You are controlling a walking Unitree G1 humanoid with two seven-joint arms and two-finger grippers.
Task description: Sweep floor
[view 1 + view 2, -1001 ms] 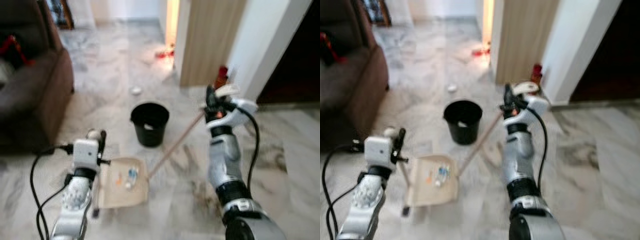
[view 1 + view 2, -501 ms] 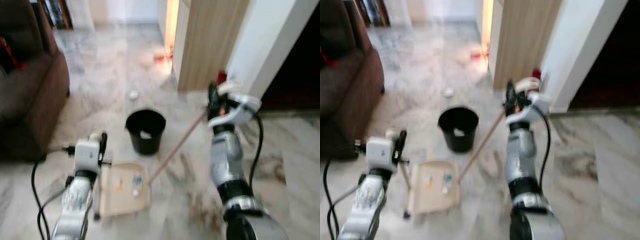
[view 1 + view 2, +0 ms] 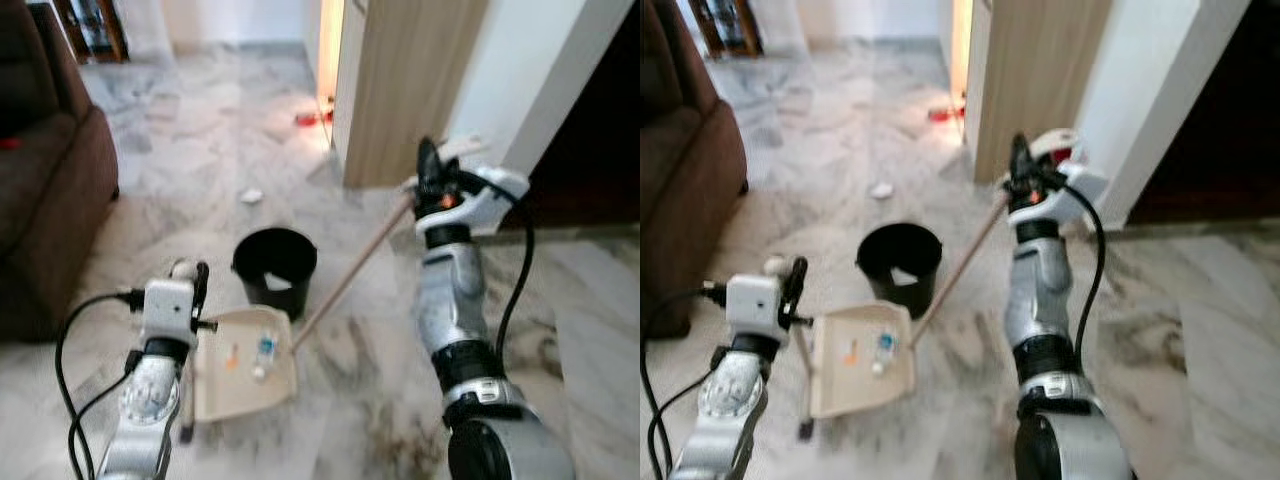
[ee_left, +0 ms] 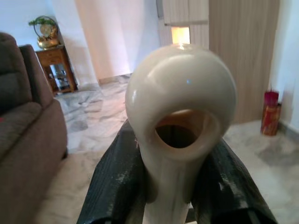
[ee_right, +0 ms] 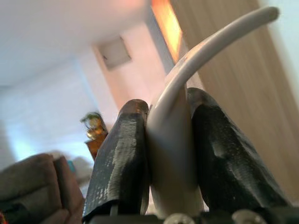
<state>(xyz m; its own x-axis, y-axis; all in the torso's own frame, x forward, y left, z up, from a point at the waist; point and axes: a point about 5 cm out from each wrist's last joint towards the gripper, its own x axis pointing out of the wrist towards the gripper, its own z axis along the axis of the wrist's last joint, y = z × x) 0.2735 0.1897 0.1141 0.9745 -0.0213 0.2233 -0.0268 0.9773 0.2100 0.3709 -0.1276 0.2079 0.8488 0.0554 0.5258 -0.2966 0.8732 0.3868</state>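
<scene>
**Dustpan & broom both gripped**

Near left: left claw (image 3: 198, 292) pinching broom handle (image 4: 180, 121); dustpan (image 3: 245, 362) held off floor (image 3: 340, 350) w/ scraps inside. Black bucket (image 3: 273, 270) just beyond it. Right claw (image 3: 428, 180) clamped on dustpan handle, slanting down toward the pan. Sofa (image 3: 40, 210) far left.

Silver arms, black cables, black-fingered claws.

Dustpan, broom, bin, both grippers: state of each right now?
dustpan: held up off the floor, a few bits of litter in its tray, handle slanted.
left gripper: shut on the broom handle.
broom: slanted, lower end at the dustpan's edge.
right gripper: shut on the dustpan handle's top.
black bin: upright, open, some pale litter inside.
white scrap: loose on the floor beyond the bin, unswept.
</scene>
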